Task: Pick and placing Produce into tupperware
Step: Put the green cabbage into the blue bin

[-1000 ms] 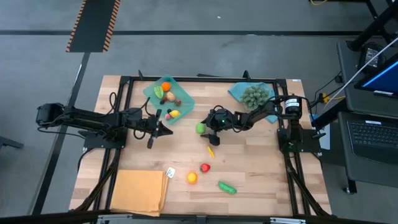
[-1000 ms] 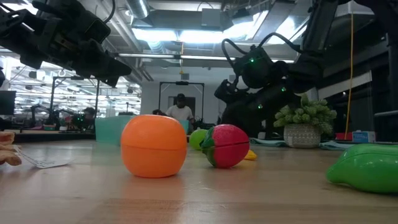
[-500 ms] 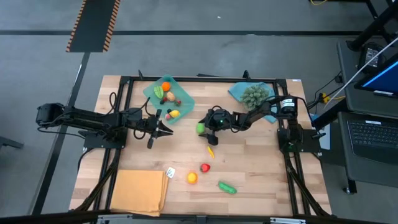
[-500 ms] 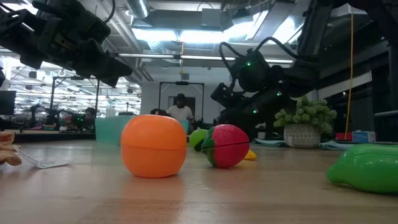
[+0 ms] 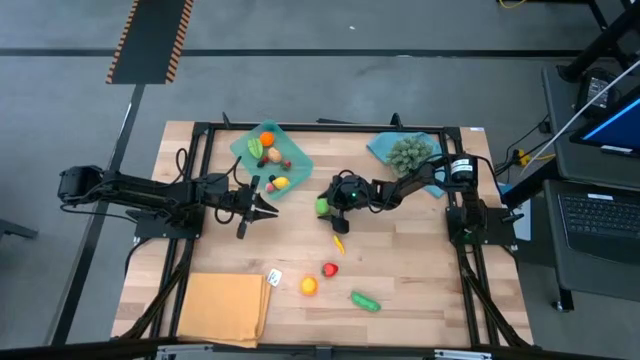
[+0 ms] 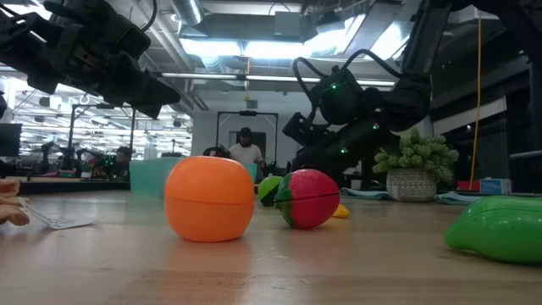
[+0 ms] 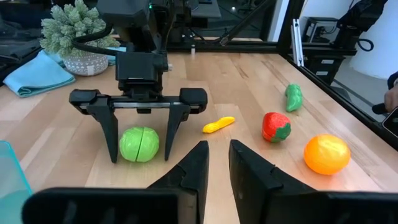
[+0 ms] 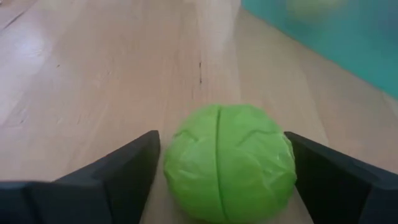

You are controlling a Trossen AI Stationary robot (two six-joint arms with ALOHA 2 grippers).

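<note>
Left wrist view: right claw (image 7: 138, 158) stands wide astride the green cabbage (image 7: 138, 144) on the bench (image 7: 249, 93), fingers clear of it. Left claw (image 7: 215, 163), narrowly parted and empty, hovers beside the teal tupperware (image 5: 300, 162).

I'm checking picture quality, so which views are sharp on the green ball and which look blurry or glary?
Right wrist view: the green ball is sharp, the teal tupperware behind it blurred. Left wrist view: ball and right gripper crisp. Low view: the orange fruit fills the foreground and ceiling lights glare.
</note>
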